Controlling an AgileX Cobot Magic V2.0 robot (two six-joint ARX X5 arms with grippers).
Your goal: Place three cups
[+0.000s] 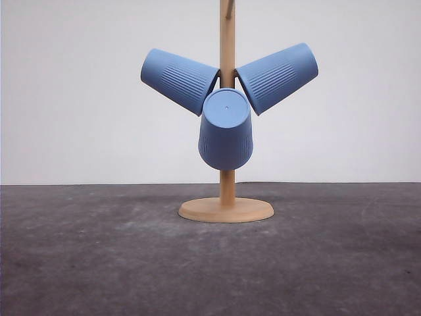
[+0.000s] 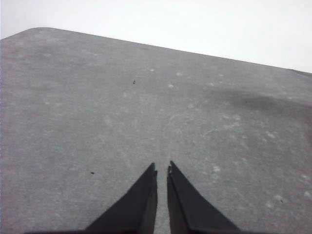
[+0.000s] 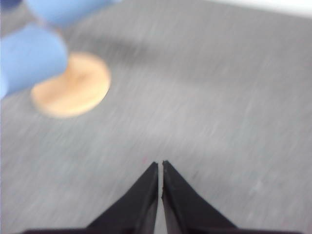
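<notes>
Blue cups (image 1: 225, 130): we are seeing all three hanging on the wooden stand (image 1: 226, 209).
Right tool (image 3: 160, 165): closed, empty, stand just ahead.
Left tool (image 2: 162, 168): closed, empty.
Risk: we are fearing a careless swing knocking the stand.

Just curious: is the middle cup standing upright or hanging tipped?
Hanging tipped: the middle cup hangs on the wooden stand, its closed base facing the camera.

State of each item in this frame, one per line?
Left cup: hung on the stand, base tilted up-left.
Right cup: hung, base tilted up-right.
Front cup: hung, base towards camera.
Wooden stand: upright on table.
Left gripper: shut, empty.
Right gripper: shut, empty.
</notes>
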